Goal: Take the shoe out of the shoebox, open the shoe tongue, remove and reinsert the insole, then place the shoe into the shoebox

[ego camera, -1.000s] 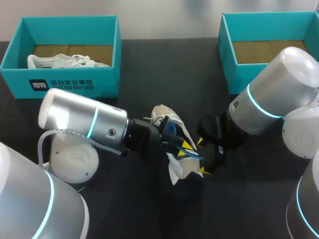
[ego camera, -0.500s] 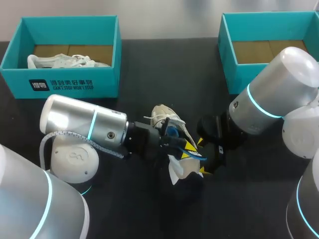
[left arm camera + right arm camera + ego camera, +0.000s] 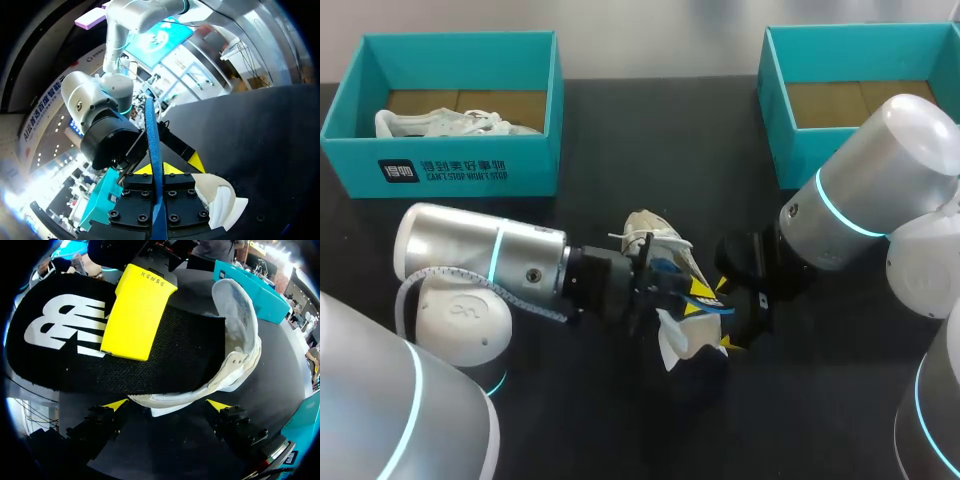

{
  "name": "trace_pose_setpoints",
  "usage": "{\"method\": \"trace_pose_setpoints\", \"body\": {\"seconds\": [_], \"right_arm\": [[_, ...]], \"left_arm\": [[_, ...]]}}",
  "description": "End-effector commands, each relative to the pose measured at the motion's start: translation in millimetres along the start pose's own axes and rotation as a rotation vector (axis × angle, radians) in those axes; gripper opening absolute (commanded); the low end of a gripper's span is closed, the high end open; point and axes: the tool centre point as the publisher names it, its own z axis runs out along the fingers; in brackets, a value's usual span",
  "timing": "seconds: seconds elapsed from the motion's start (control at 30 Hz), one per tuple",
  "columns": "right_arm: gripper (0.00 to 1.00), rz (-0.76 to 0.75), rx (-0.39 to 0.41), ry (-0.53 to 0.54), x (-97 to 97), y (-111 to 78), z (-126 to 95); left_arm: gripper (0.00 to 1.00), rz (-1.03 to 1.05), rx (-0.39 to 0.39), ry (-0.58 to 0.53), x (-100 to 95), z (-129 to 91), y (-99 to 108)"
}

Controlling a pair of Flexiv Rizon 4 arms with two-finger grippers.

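At the upper left of the head view you find the left shoebox [image 3: 535,160], turquoise. A second shoe [image 3: 450,123], white, lies inside it on the cardboard floor. Below it the left arm [image 3: 480,260] comes in from the left edge and reaches to the middle of the dark table [image 3: 580,420].

The left gripper [image 3: 156,170] is closed on the insole [image 3: 165,357]. In the left wrist view the insole stands on its edge between the two fingers, its blue underside showing. In the right wrist view one yellow finger [image 3: 137,312] lies flat on its black upper face. Most of the insole is outside the shoe.

The shoe [image 3: 650,238] is at the middle of the head view, out of both boxes, between the two grippers. Its laces are toward the top of the frame and its heel toward the bottom.

Right of it, the right gripper [image 3: 167,404] has its tips wide apart, one on each side of the heel, and both appear to touch it. The right arm [image 3: 870,190] enters from the right edge. At the upper right stands the right shoebox [image 3: 780,100], only its cardboard floor showing inside.
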Motion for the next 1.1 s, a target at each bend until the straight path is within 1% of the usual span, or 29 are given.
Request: {"method": "trace_pose_setpoints", "body": {"seconds": [0.03, 0.1, 0.2, 0.27, 0.3, 0.4, 0.47, 0.5, 0.53, 0.6, 0.7, 0.97, 1.1], "right_arm": [[1.0, 0.0, 0.001, -0.002, 1.2, 0.1, 0], [1.0, 0.0, 0.001, -0.002, 1.2, 0.1, 0], [1.0, 0.0, 0.001, -0.002, 1.2, 0.1, 0], [1.0, 0.0, 0.001, -0.002, 1.2, 0.1, 0], [1.0, 0.0, 0.001, -0.002, 1.2, 0.1, 0], [1.0, 0.0, 0.001, -0.002, 1.2, 0.1, 0], [1.0, 0.0, 0.001, -0.002, 1.2, 0.1, 0], [1.0, 0.0, 0.001, -0.002, 1.2, 0.1, 0], [1.0, 0.0, 0.001, -0.002, 1.2, 0.1, 0], [1.0, 0.0, 0.001, -0.002, 1.2, 0.1, 0], [1.0, 0.0, 0.001, -0.002, 1.2, 0.1, 0], [1.0, 0.0, 0.001, -0.002, 1.2, 0.1, 0], [1.0, 0.0, 0.001, -0.002, 1.2, 0.1, 0]], "left_arm": [[0.0, 0.006, 0.022, -0.049, 7.6, 1, -5], [0.0, 0.02, 0.03, -0.039, 7.7, 5, -7], [0.0, 0.042, 0.014, -0.015, 7.3, 8, -9], [0.0, 0.048, -0.003, 0.002, 7.2, 9, -7], [0.02, 0.049, -0.006, 0.005, 7.0, 8, -5], [0.11, 0.06, -0.026, 0.016, 5.8, 6, -1], [0.22, 0.061, -0.032, 0.017, 4.8, 5, 1], [0.31, 0.064, -0.037, 0.019, 4.5, 4, 2], [0.35, 0.066, -0.041, 0.019, 4.3, 4, 2], [0.41, 0.074, -0.048, 0.025, 4.1, 3, 4], [0.47, 0.082, -0.06, 0.036, 3.8, 1, 7], [0.43, 0.075, -0.104, 0.052, -0.3, -10, 22], [0.44, 0.076, -0.132, 0.099, -3.3, -15, 30]]}}
